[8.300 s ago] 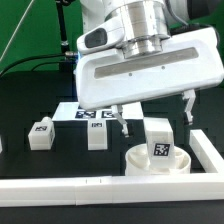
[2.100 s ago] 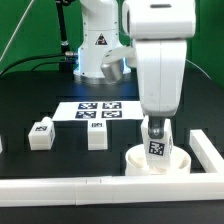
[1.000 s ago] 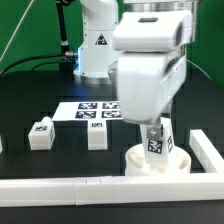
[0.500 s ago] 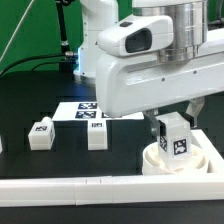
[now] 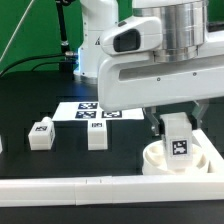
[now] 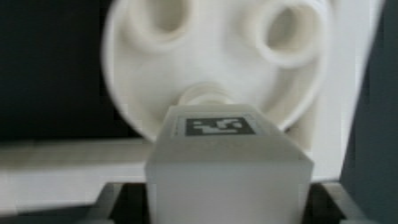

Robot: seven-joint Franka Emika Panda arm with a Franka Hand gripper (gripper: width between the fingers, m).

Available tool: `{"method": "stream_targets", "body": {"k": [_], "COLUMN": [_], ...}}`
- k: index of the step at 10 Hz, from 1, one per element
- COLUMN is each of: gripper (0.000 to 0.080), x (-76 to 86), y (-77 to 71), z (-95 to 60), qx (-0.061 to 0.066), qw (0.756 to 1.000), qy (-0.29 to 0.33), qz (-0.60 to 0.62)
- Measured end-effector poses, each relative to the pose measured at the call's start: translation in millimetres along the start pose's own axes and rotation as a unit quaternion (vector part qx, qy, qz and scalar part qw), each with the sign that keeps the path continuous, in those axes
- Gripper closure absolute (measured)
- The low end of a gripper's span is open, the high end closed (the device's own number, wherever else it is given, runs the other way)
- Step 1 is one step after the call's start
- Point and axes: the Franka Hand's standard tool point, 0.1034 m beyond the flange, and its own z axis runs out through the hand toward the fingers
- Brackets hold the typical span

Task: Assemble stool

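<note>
The round white seat disc (image 5: 158, 162) lies at the exterior view's right, sockets up. A blocky white leg (image 5: 178, 132) with a tag stands upright in one socket. My gripper (image 5: 177, 128) is shut on this leg, a finger on each side. In the wrist view the leg (image 6: 226, 150) fills the space between the dark fingers (image 6: 125, 203) of my gripper (image 6: 228, 202), and the seat disc (image 6: 214, 60) with two open sockets shows beyond it. Two more tagged legs (image 5: 40, 133) (image 5: 97, 135) lie loose on the black table.
The marker board (image 5: 93, 110) lies flat behind the loose legs. A long white rail (image 5: 80, 188) runs along the front edge and turns up the exterior view's right side (image 5: 214, 150), close to the seat disc.
My hand has turned about its vertical axis with the leg in it. The leg and seat disc have shifted a little toward the exterior view's right. The loose legs have not moved.
</note>
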Motion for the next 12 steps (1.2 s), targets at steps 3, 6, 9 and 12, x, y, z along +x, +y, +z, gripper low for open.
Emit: {"method": "stream_targets", "body": {"k": [3, 6, 9, 12], "gripper": [0.0459, 0.0459, 0.0459, 0.0459], "x": [0.4, -0.3, -3.7, -7.2], "y": [-0.1, -1.1, -3.4, -12.1], "z": [-0.6, -0.5, 0.5, 5.0], "qx": [0.027, 0.027, 0.038, 0.078], "qw": [0.976, 0.953, 0.899, 0.8], "qy": [-0.013, -0.017, -0.023, -0.039], "qz": [0.214, 0.302, 0.435, 0.594]}}
